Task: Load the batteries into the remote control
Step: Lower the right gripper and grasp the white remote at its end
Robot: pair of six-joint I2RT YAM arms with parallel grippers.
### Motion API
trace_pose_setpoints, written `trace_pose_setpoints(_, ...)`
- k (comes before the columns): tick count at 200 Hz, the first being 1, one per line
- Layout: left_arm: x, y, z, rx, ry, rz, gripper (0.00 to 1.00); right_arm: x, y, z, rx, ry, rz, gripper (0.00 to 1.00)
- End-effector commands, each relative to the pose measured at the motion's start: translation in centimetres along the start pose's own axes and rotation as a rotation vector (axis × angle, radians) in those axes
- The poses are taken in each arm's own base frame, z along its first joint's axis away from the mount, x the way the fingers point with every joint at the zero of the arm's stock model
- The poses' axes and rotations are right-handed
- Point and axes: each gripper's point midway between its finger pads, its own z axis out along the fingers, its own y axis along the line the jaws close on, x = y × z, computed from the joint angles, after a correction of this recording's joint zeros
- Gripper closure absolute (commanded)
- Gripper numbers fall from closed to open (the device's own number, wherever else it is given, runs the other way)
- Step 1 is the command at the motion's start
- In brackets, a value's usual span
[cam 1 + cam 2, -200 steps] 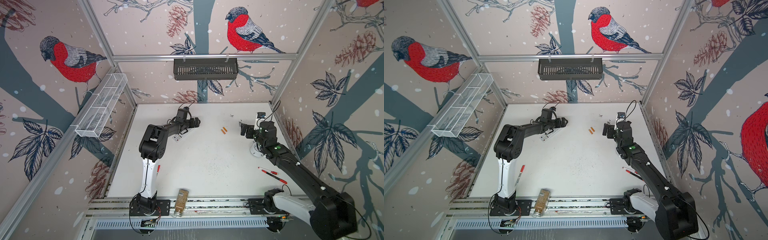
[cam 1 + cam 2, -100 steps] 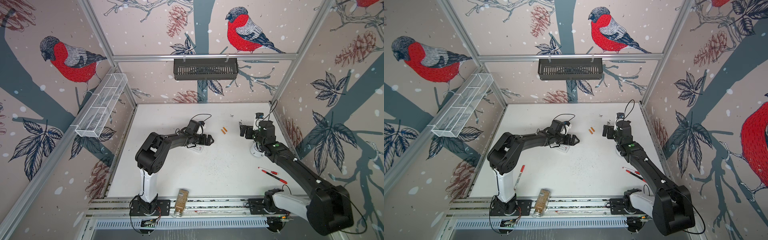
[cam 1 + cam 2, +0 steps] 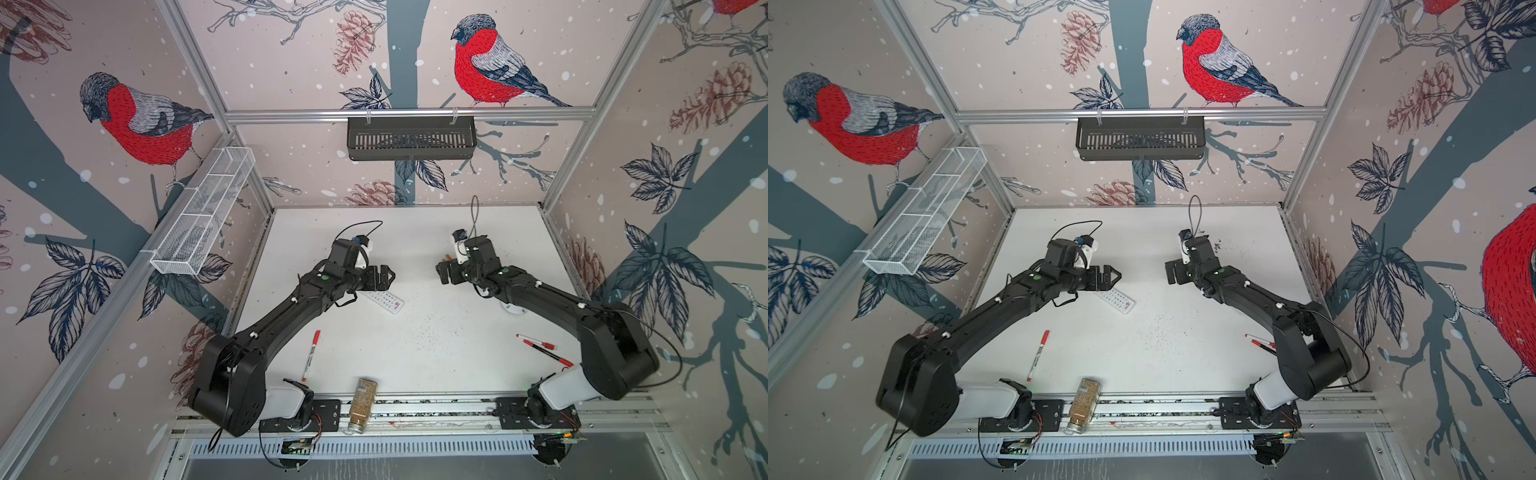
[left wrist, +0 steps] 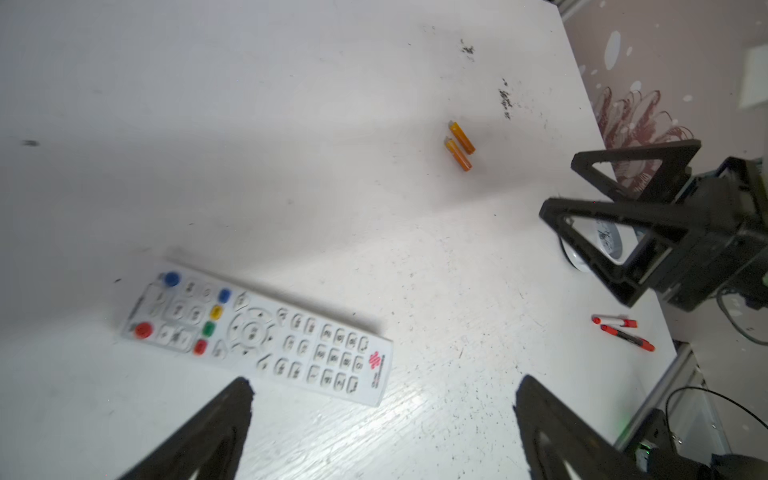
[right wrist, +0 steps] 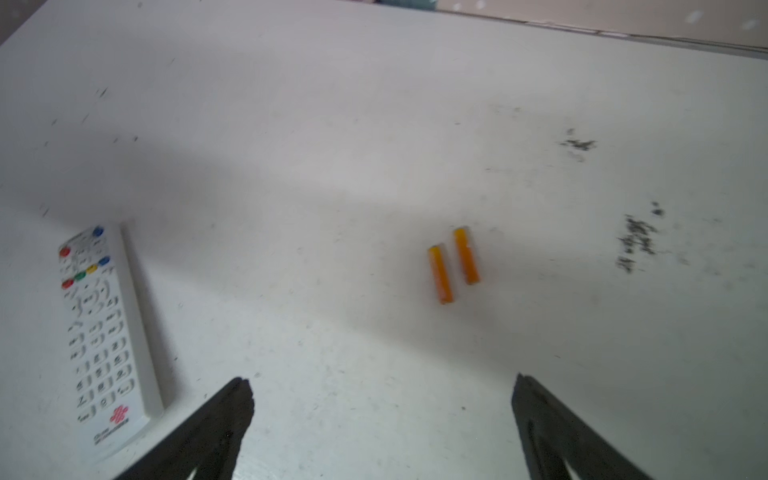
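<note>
- Left end effector point(image 3: 387, 277): jaws apart, near the remote control point(image 3: 384, 301), which lies buttons-up on the counter point(image 3: 415, 349).
- Right end effector point(image 3: 442, 272): jaws apart; batteries point(image 5: 441, 276) lie side by side ahead of it, with bare counter all round.

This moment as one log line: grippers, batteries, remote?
left gripper: jaws open, empty, near remote control | right gripper: jaws open, empty, facing batteries | remote control: buttons up | batteries: side by side, not loaded
</note>
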Motion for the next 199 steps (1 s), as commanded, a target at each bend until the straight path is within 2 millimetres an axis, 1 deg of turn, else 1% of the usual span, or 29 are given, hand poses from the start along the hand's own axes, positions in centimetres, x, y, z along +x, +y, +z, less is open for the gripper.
trace_pose_setpoints(1, 0.9, 3.7, -2.4, -0.183, -0.034, -0.090, 0.02, 1.4, 4.6, 1.2, -0.142, 0.051, -0.154, 0.01)
trace_pose_setpoints(15, 1.1, 4.6, -4.1, -0.208, -0.073, -0.104, 0.02, 2.7, 7.2, 2.2, -0.219, 0.091, -0.210, 0.01)
trace_pose_setpoints(30, 1.3, 5.2, -5.8, -0.212, -0.108, -0.127, 0.02, 4.1, 9.3, 3.1, -0.271, 0.134, -0.258, 0.01)
trace_pose_setpoints(51, 1.7, 5.9, -7.9, -0.213, -0.154, -0.163, 0.02, 5.8, 11.5, 4.1, -0.319, 0.181, -0.324, 0.01)
trace_pose_setpoints(75, 1.8, 6.1, -9.6, -0.214, -0.208, -0.172, 0.02, 6.7, 13.4, 4.6, -0.367, 0.205, -0.377, 0.01)
trace_pose_setpoints(94, 1.7, 5.9, -10.4, -0.208, -0.231, -0.175, 0.02, 7.4, 14.4, 5.0, -0.380, 0.232, -0.412, 0.01)
trace_pose_setpoints(122, 1.7, 5.8, -10.6, -0.199, -0.245, -0.175, 0.02, 7.9, 15.6, 5.6, -0.373, 0.251, -0.452, 0.00)
trace_pose_setpoints(143, 1.6, 5.7, -10.7, -0.194, -0.251, -0.168, 0.02, 8.6, 16.2, 6.1, -0.344, 0.272, -0.492, 0.03)
trace_pose_setpoints(176, 1.5, 5.6, -10.8, -0.184, -0.262, -0.165, 0.02, 9.8, 16.4, 6.6, -0.310, 0.306, -0.528, 0.14)
trace_pose_setpoints(199, 1.5, 5.5, -10.9, -0.178, -0.272, -0.162, 0.02, 10.1, 16.4, 6.8, -0.300, 0.318, -0.528, 0.25)
